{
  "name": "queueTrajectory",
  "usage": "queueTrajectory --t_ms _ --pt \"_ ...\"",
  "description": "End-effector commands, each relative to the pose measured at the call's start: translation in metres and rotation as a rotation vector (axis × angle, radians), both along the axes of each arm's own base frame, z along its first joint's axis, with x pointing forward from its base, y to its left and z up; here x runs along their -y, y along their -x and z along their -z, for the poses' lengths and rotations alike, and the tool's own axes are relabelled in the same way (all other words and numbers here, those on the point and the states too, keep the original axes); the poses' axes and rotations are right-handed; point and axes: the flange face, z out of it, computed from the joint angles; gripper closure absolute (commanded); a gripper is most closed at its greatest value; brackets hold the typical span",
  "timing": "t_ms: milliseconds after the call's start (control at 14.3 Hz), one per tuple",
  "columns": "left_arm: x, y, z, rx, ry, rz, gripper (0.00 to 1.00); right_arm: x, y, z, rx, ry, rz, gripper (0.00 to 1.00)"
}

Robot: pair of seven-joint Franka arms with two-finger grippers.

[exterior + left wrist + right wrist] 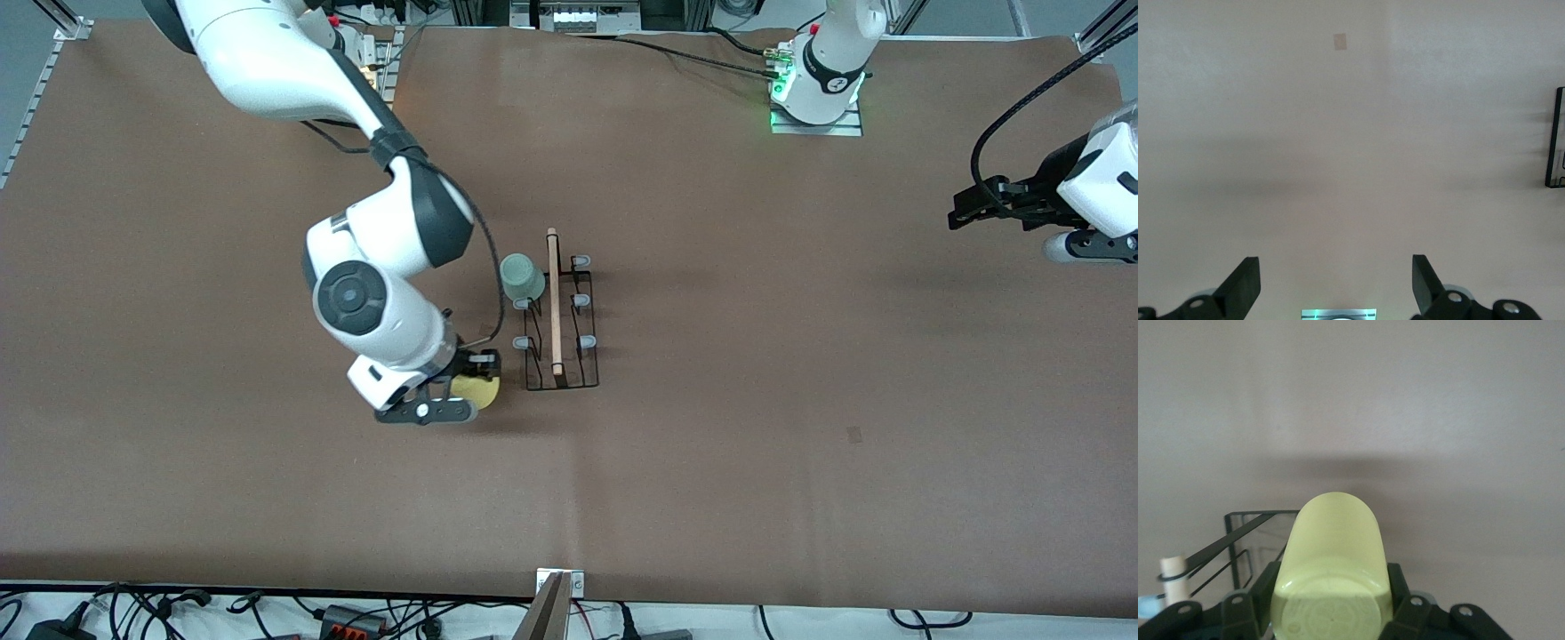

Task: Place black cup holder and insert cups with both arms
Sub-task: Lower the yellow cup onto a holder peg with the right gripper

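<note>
Rack: the black cup holder point(560, 324) stood mid-table, thin black wire, with a light wooden rod handle point(555, 302) running along its top and pale grey-blue tipped pegs point(581, 301) down both sides.
Green cup: a pale green cup point(521, 277) sat upside down on the peg at the rack's corner farthest from the front camera, on the right arm's side.
Yellow cup: the yellow cup point(1331, 570) was clamped between the fingers of the right gripper point(455, 391), held upside down, just beside the rack's near corner.
Left gripper: the left gripper point(978, 206) hung over bare table at the left arm's end, fingers spread wide with nothing between them; that arm waited.
Surface: a plain brown table cover point(800, 373) with a small darker square patch point(854, 435).
Room: cables and power strips point(347, 617) trailed along the table's near edge.
</note>
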Motion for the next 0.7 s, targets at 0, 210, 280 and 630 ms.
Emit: queueTrajectory --t_ms 0,210,280,630 --pt "-0.002 0.006 -0.008 0.003 0.012 0.003 0.0 -0.009 0.006 -0.024 0.006 -0.02 0.031 0.75" --pt "-0.001 0.006 -0.008 0.003 0.012 0.005 0.0 -0.025 0.019 -0.021 -0.021 -0.009 0.048 0.75" --pt "-0.001 0.006 -0.008 0.003 0.012 0.005 0.0 -0.032 0.023 -0.021 -0.024 -0.009 0.065 0.75" --pt "-0.001 0.006 -0.008 0.003 0.012 0.003 0.0 -0.046 0.033 -0.017 -0.04 -0.002 0.065 0.75"
